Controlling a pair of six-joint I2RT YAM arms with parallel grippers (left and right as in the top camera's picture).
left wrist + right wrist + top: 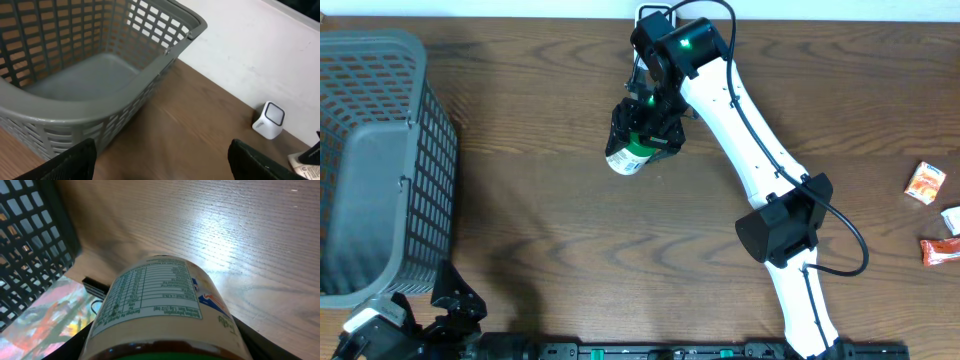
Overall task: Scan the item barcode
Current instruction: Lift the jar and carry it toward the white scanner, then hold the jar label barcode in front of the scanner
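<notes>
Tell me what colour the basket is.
The basket is grey, with lattice walls; it shows best in the left wrist view.

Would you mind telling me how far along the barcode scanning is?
Done: the right gripper grips the jar. In hand: holding it over the table near the white scanner. Left: the scan itself. The left gripper is open.

The right arm (740,115) has white link shells, black joint housings, a looping black cable and a green wrist light; the left arm (365,325), beside the basket (425,140), shows white casing and black fingers (75,160)
</notes>
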